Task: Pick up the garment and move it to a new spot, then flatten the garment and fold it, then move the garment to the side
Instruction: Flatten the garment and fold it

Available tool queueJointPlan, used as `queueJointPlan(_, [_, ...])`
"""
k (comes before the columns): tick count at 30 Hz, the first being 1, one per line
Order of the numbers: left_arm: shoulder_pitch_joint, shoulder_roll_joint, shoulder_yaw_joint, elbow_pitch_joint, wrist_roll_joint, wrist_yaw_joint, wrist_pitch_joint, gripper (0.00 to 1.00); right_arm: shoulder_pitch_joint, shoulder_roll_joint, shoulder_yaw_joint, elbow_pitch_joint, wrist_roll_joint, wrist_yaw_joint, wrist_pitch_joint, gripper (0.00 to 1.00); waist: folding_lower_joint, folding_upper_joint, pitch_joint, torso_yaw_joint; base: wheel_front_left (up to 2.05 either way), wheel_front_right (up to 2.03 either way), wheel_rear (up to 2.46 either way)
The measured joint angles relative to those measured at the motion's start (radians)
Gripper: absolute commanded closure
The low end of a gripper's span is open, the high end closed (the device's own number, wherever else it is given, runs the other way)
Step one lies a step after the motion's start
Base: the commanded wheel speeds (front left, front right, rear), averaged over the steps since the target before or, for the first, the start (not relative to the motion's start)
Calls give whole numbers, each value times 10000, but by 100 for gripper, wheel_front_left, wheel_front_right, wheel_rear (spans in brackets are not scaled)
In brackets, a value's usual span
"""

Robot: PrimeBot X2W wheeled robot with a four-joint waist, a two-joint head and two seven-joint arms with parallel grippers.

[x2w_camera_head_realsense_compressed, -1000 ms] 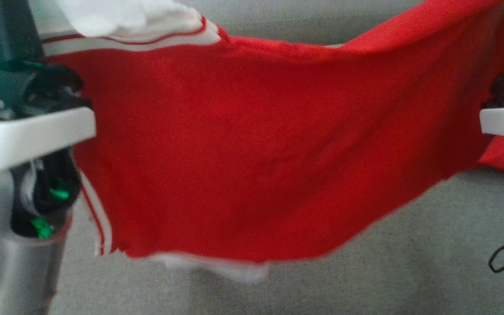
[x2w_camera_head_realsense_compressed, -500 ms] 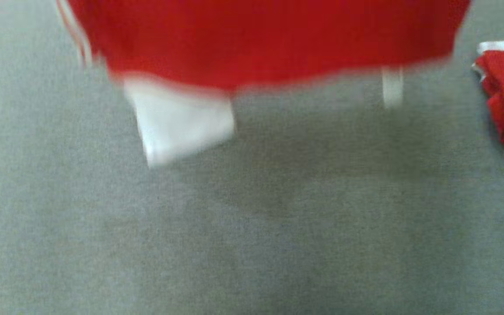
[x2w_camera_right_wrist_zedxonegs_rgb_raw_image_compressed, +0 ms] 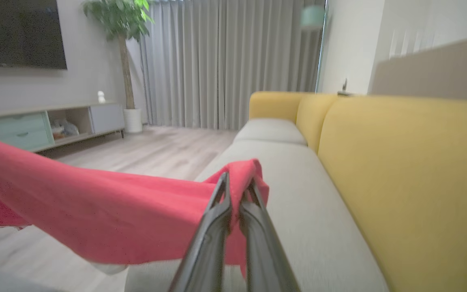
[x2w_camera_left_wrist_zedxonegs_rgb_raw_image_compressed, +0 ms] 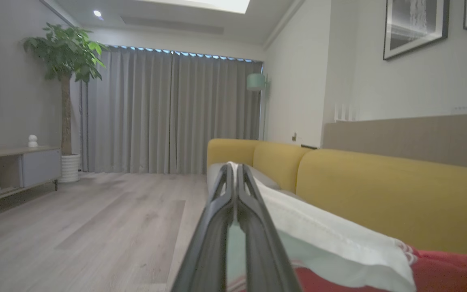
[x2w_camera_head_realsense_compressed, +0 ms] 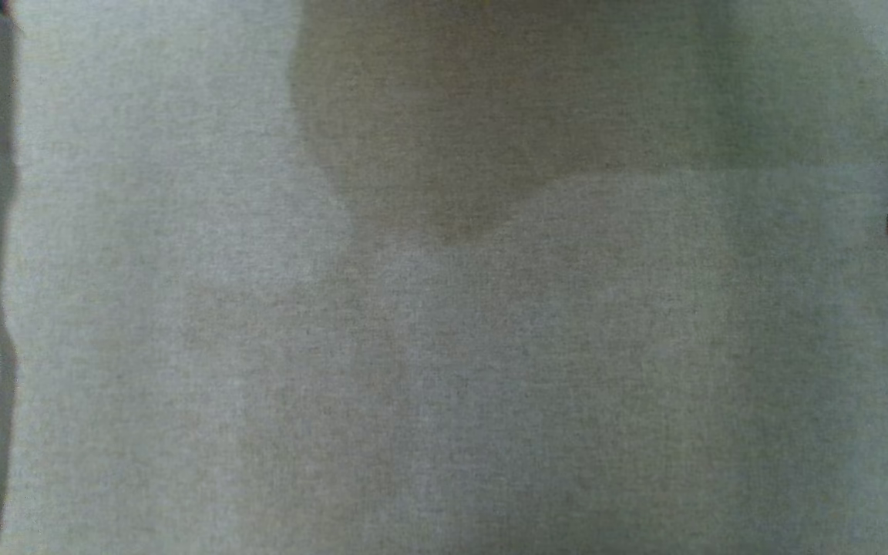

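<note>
The left gripper (x2w_camera_left_wrist_zedxonegs_rgb_raw_image_compressed: 234,167) is pinched shut on the white edge of the garment (x2w_camera_left_wrist_zedxonegs_rgb_raw_image_compressed: 339,243), which hangs stretched above the sofa (x2w_camera_right_wrist_zedxonegs_rgb_raw_image_compressed: 310,219) seat. The right gripper (x2w_camera_right_wrist_zedxonegs_rgb_raw_image_compressed: 236,180) is clamped tight on its red corner. Lowering both ends level, with the cloth taut, should lay it flat.

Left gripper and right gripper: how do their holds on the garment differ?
The left gripper pinches a white part of the garment; the right gripper pinches red cloth. From the left gripper the cloth stretches out to its right in that wrist view; from the right gripper it stretches leftward as a sagging sheet. Both are shut on the garment and point along the sofa toward the curtains.
</note>
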Motion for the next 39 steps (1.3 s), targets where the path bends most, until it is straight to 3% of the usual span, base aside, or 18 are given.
queueJointPlan(2, [767, -138, -506, 349, 182, -90, -278, 100, 559, -82, 389, 813, 247, 0, 2, 100, 0, 0, -136, 79, 0, 0, 0])
queueJointPlan(8, [3369, -303, -1453, 527, 602, -167, -629, 100, 2199, -407, 1369, 1707, 878, -2, 339, 100, -1, 0, -620, 253, 0, 0, 0])
queueJointPlan(18, [6667, 370, -2311, -800, 328, -253, -537, 100, 4003, -1394, 3814, 1101, 2732, 0, 2278, 100, -3, 0, -1879, 226, 0, 0, 0])
queueJointPlan(24, [8171, 1005, -2690, -1791, -253, -253, 474, 100, 4727, -1969, 4813, 125, 3835, 0, 2905, 100, -3, 0, -2548, 252, 0, 0, 0])
queueJointPlan(32, [9739, 2406, -2941, -4316, -1087, -244, 2614, 100, 5794, -3026, 6203, -1432, 5390, 0, 4010, 100, -2, 1, -3360, 303, 0, 0, 0])
queueJointPlan(39, [11021, 3367, -3087, -6264, -1689, 113, 4056, 100, 6449, -3762, 6903, -2525, 6468, 0, 4976, 100, -1, 1, -3877, 194, 0, 0, 0])
